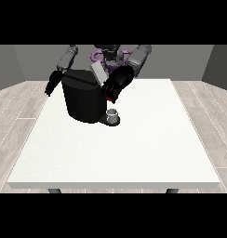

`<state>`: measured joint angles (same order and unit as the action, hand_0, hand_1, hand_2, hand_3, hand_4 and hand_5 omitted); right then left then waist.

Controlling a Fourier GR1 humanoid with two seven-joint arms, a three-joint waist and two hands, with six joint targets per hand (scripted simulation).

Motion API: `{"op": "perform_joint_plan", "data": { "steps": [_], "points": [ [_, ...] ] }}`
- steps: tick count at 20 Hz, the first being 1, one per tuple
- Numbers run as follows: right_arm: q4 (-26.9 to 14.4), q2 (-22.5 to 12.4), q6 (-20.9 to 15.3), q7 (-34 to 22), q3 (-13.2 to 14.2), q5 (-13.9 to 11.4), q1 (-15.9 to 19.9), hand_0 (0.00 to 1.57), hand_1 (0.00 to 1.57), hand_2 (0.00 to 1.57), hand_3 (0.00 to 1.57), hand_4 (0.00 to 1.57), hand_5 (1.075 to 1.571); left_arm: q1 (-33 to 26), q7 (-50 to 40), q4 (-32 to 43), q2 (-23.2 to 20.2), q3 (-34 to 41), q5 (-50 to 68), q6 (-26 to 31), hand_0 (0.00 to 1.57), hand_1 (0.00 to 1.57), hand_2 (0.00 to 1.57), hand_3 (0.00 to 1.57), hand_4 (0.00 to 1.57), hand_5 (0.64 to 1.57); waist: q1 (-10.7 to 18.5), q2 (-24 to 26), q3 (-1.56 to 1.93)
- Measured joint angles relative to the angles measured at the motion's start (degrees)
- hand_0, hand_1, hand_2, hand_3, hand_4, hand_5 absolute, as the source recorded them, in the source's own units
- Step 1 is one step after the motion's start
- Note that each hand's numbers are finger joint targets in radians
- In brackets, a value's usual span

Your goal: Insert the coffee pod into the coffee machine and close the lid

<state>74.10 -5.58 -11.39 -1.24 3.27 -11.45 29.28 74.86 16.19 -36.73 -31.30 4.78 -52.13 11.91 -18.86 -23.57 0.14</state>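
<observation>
Coffee machine (85,100) on table (134,148); cup (113,113) before it.

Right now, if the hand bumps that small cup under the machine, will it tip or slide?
The cup looks small and light, so a nudge would probably slide it off the machine's base. It stands upright and squat, so it seems unlikely to tip. The hand at the view's right hovers above it, by the raised lid, so a downward slip could reach it.
</observation>
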Motion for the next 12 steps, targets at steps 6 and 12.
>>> {"op": "perform_joint_plan", "data": {
  "steps": [6,12],
  "points": [
    [0.0,0.4,0.4,0.2,-0.4,0.1,-2.1,0.0,0.0,0.0,0.0,0.09,1.571,-0.9,0.8,1.0,-0.7,0.5,-0.3,-0.2,0.0,0.0,0.36,0.25,0.0,1.571,-0.1,1.5,-0.07],
    [-2.6,0.4,-0.1,-0.6,1.2,0.9,-3.3,0.0,0.0,0.0,0.0,0.0,1.571,-3.9,-0.3,0.7,2.4,-0.2,-0.6,-0.5,0.0,0.0,0.0,0.0,0.0,1.571,3.5,5.6,-0.06]
  ]
}}
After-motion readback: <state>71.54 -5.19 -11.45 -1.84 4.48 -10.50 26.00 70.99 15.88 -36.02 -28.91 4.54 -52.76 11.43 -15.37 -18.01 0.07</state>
